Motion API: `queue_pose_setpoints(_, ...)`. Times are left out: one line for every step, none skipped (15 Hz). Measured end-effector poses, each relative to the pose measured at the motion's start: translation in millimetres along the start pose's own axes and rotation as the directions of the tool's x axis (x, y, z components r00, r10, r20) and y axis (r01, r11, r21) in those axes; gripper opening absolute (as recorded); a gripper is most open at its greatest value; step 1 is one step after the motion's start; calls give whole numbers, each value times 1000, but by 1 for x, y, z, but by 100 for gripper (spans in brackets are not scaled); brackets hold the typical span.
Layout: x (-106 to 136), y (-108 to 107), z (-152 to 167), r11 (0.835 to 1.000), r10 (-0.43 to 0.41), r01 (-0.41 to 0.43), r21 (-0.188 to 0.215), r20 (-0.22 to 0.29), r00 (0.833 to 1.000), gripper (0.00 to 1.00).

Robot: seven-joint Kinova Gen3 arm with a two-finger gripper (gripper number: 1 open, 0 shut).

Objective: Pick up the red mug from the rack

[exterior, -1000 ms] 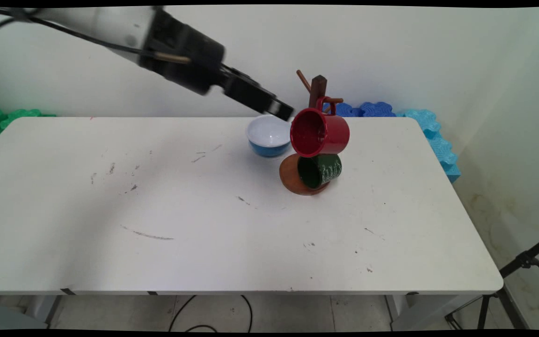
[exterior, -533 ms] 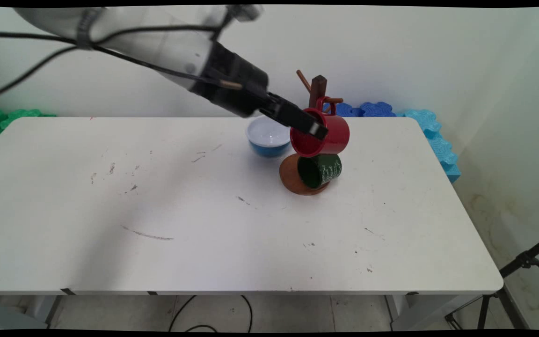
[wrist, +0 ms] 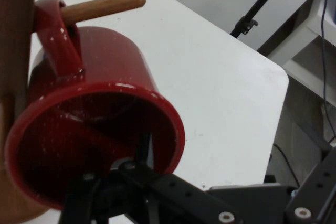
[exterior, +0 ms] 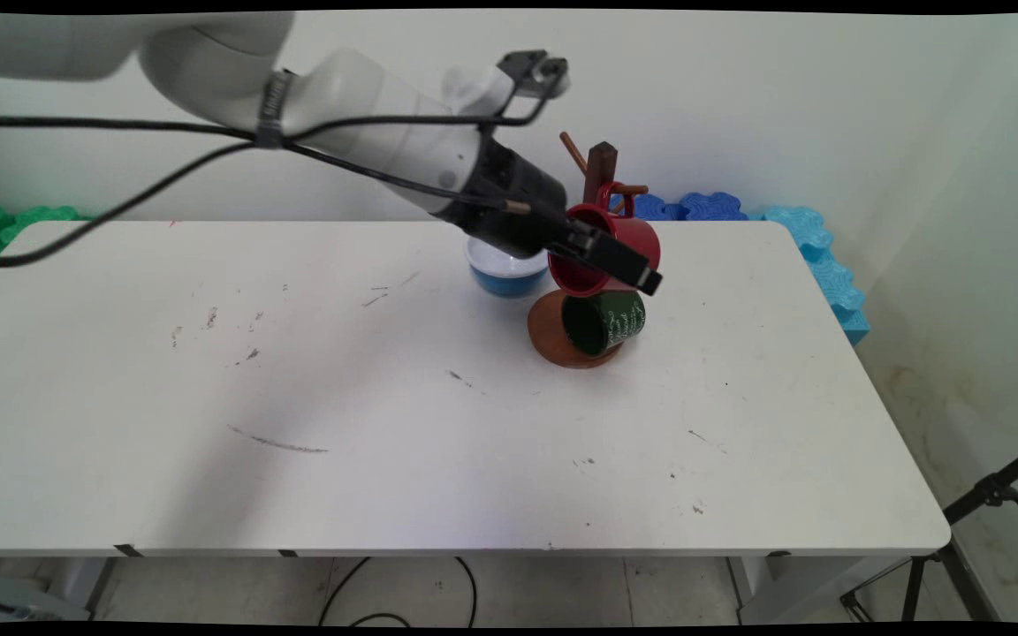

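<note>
Hanging by its handle from a rack peg (wrist: 105, 4), we note the red mug (exterior: 628, 240), its wall straddled by the parted, unclamped end effector (exterior: 628, 269), arm angled downward.

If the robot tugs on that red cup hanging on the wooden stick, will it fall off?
Probably not at once: the red cup hangs by its handle on a peg, so it would likely swing first. Its glossy surface looks slippery, so the hand might slide. It looks hard and stiff, not squashy.
</note>
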Motion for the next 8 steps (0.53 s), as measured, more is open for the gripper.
queue_pose_setpoints(0, 1, 6, 1000, 0, 0, 2, -1, 1000, 100)
queue_pose_setpoints(0, 1, 12, 1000, 0, 0, 4, -2, 1000, 100)
queue_pose_setpoints(1, 2, 16, 1000, 1, -1, 5, -3, 1000, 100)
queue_pose_setpoints(1, 2, 21, 1000, 3, -3, 7, -5, 1000, 100)
queue_pose_setpoints(1, 2, 24, 1000, 5, -5, 9, -7, 1000, 100)
queue_pose_setpoints(1, 1, 27, 1000, 6, -6, 11, -8, 1000, 100)
queue_pose_setpoints(1, 1, 29, 1000, 10, -10, 13, -11, 1000, 100)
queue_pose_setpoints(1, 1, 32, 1000, 13, -13, 15, -13, 1000, 100)
